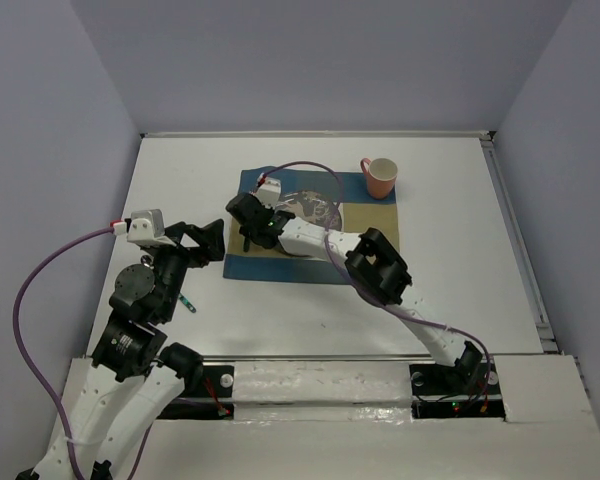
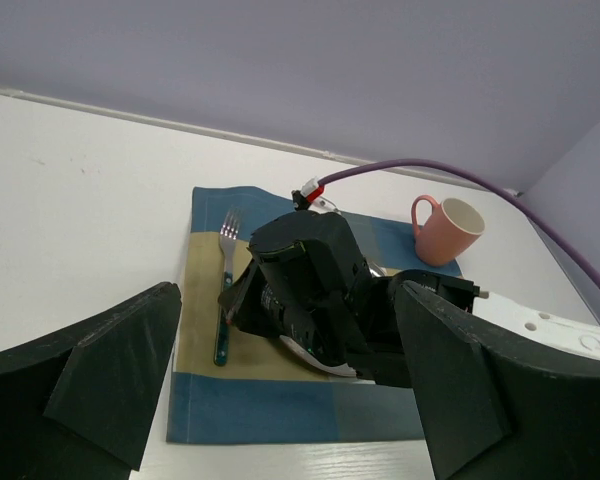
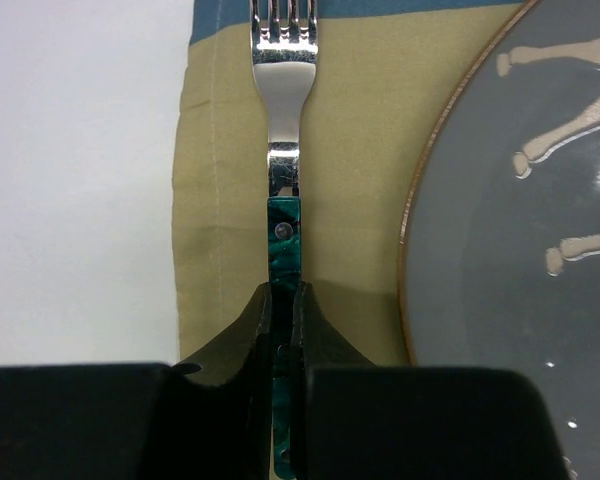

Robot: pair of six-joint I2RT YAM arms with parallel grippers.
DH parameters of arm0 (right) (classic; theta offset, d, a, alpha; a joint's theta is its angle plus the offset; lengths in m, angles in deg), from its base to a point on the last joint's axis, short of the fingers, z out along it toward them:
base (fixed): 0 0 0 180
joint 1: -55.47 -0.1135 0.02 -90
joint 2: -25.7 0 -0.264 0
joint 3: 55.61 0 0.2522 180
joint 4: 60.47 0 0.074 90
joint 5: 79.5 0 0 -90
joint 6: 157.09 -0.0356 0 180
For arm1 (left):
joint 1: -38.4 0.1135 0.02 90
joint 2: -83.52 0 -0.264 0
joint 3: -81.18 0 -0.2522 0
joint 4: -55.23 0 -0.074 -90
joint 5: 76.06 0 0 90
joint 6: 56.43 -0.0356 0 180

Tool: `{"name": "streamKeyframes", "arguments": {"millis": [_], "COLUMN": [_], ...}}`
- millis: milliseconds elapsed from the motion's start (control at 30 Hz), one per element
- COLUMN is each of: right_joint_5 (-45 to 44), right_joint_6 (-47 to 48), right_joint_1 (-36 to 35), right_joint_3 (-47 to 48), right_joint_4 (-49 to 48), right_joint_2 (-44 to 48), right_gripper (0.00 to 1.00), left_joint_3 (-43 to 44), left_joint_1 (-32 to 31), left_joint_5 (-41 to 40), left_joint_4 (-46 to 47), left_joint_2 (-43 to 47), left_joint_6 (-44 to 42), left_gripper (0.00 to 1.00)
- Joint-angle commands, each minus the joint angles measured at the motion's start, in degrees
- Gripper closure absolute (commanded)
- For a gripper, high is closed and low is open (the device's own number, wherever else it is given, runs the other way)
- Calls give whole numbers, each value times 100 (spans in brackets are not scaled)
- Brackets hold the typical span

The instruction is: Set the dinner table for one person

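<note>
A fork [image 3: 283,150] with a marbled green handle lies flat on the checked placemat [image 3: 360,150], just left of the grey plate [image 3: 520,250]. My right gripper [image 3: 282,295] is shut on the fork's handle, tines pointing away. From above, the right gripper [image 1: 248,225] sits low over the placemat's [image 1: 280,265] left part and hides the fork. My left gripper [image 1: 208,240] hangs open and empty over the white dinner table [image 1: 460,260], just left of the placemat. Its wrist view looks at the right gripper [image 2: 280,290] and the fork [image 2: 225,280].
A pink mug [image 1: 379,177] stands at the placemat's far right corner. A thin green-handled utensil [image 1: 187,300] lies on the table beside the left arm, partly hidden by it. A metal rail [image 1: 515,240] runs along the table's right edge.
</note>
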Motion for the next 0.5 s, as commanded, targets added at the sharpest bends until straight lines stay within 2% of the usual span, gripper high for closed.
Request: {"name": "streamKeyframes", "arguments": {"millis": [0,333,367,467], "right_joint_5": [139,263,263,342], "right_joint_6": [182,139,138,147], "right_joint_1": [42,95,95,95], "right_joint_3": [518,553,545,544], "right_joint_4": [20,214,223,223], "right_joint_2": [-204,-293,-292,-301], "right_gripper": [100,100,98,81], "left_joint_3": [82,82,82,82], "left_joint_1": [-20,-20,-11,-11], "left_joint_5": [-84,-75,-75,-93], "left_joint_4": [230,230,230,221], "left_joint_2": [24,-2,6,6], "left_joint_6": [1,-8,-8,-8], "left_gripper": [1,1,1,1]}}
